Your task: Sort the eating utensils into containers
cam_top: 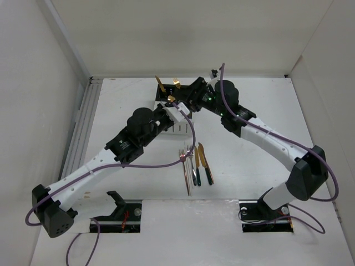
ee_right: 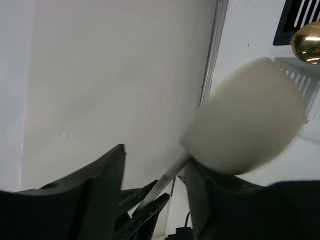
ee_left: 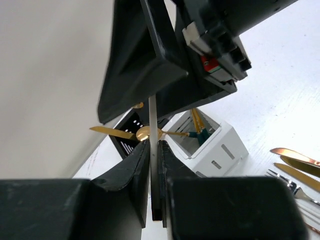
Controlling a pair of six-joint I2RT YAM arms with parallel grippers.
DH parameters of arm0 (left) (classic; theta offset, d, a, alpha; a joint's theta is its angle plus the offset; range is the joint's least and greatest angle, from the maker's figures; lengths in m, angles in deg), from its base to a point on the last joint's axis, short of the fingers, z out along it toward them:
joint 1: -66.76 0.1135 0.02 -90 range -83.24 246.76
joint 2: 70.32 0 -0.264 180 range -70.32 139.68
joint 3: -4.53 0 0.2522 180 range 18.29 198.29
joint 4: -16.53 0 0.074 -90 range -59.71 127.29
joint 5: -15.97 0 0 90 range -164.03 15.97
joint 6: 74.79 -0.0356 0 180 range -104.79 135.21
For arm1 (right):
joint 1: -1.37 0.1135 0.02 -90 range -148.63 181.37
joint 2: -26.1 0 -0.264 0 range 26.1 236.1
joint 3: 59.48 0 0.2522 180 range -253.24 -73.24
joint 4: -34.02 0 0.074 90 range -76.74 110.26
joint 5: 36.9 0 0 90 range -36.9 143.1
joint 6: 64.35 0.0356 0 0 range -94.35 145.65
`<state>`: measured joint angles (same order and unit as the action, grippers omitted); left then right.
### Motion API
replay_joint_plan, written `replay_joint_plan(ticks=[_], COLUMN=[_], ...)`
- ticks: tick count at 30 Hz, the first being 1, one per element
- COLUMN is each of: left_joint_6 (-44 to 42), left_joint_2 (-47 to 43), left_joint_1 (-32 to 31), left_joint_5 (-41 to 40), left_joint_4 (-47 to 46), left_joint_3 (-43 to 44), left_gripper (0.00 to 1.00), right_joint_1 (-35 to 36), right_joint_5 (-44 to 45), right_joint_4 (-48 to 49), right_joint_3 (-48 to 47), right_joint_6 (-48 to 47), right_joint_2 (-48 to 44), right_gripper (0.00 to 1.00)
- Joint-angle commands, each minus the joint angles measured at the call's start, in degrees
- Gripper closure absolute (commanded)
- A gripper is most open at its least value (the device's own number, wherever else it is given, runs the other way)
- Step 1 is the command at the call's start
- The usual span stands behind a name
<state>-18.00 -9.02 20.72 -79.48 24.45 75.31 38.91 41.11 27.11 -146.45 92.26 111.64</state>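
We note left gripper [ee_left: 153, 148] pinching slim cream spoon [ee_right: 250, 115], handle running up-frame; right gripper [ee_right: 157, 162] straddles it there, fingers apart.

The left arm [cam_top: 83, 176] and right arm [cam_top: 272, 138] were built of white links and bulky black joint housings [cam_top: 141, 123], with black shoulders [cam_top: 52, 219] at the near edge of the table [cam_top: 249, 183]. A purple cable [cam_top: 161, 165] was looped along each. The left gripper [ee_left: 154, 150] was fitted with black wedge-shaped fingers [ee_left: 130, 170].
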Motion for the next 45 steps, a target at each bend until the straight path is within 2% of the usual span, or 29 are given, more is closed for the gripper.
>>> replay_joint_plan(ticks=[1, 3, 7, 8, 9, 10, 13, 14, 20, 21, 24, 26, 28, 31, 36, 43, 45], left_joint_6=[2.19, 2.19, 2.19, 2.19, 2.8, 2.8, 4.03, 4.73, 21.32, 23.87, 31.77, 34.52, 36.71, 39.88, 42.43, 43.49, 42.97], left_joint_2=[-1.8, -1.8, -1.27, -1.27, -1.27, -1.27, -1.27, -1.27, -2.41, -3.54, -8.37, -12.24, -13.48, -13.49, -12.88, -10.41, -10.41], left_joint_1=[-0.28, -0.28, -0.28, -0.28, -0.28, -0.28, -0.28, -0.28, -0.28, -0.28, 1.56, 3.84, 6.13, 10.96, 16.93, 20.37, 20.38], left_joint_5=[1.85, 1.06, -0.69, -0.7, -0.7, 0.17, 4.74, 5.88, 5.55, 4.41, -2.35, -6.39, -6.41, -10.71, -11.69, -9.31, -9.31], left_joint_4=[0.31, -0.39, -1.01, -1.01, -0.31, -0.31, 3.2, 4.08, 11.46, 11.47, 10.86, 10.86, 11.99, 14.54, 15.08, 13.85, 13.24], left_joint_3=[1.09, 1.08, 1.08, 1.08, 1.08, 1.08, 1.08, 1.08, 1.08, -0.4, -5.48, -8.05, -10.42, -12.88, -14.39, -15.0, -15.0], left_gripper=[1.0, 1.0, 1.0, 1.0, 1.0, 1.0, 0.33, 0.0, 0.0, 0.0, 0.0, 0.0, 0.0, 0.0, 0.0, 0.0, 0.0], right_joint_1=[-0.1, -0.1, -0.1, -0.1, -0.1, -0.1, 0.43, 1.13, 2.01, 2.01, 2.54, 2.54, 2.54, 2.54, 2.54, 1.48, 1.48], right_joint_5=[-1.11, -1.11, 0.3, 1.43, 2.05, 2.75, 6.18, 7.23, 15.5, 16.2, 20.77, 23.83, 23.85, 20.87, 21.83, 21.83, 21.14], right_joint_4=[4.57, 4.57, 4.57, 4.57, 4.57, 4.57, 4.57, 4.57, 4.57, 4.57, 4.57, 4.57, 6.23, 11.94, 21.08, 21.98, 21.98], right_joint_3=[-4.22, -2.65, -0.71, -0.18, 0.43, 0.44, 0.96, 0.96, -1.23, -1.76, -1.76, -3.07, -3.61, -4.31, -4.31, -3.96, -0.98], right_joint_6=[-0.17, 1.76, 1.77, 1.16, 1.15, 0.11, -4.37, -8.56, -31.95, -39.2, -49.77, -54.2, -59.63, -63.96, -64.59, -65.73, -65.73], right_joint_2=[2.26, 2.27, 1.04, 0.51, 0.51, -0.1, -1.59, -2.38, -1.87, -0.82, 1.72, 3.75, 6.99, 10.51, 14.48, 18.09, 16.25], right_gripper=[0.49, 0.55, 0.82, 0.95, 1.0, 1.0, 1.0, 1.0, 1.0, 1.0, 1.0, 1.0, 1.0, 1.0, 1.0, 1.0, 0.95])
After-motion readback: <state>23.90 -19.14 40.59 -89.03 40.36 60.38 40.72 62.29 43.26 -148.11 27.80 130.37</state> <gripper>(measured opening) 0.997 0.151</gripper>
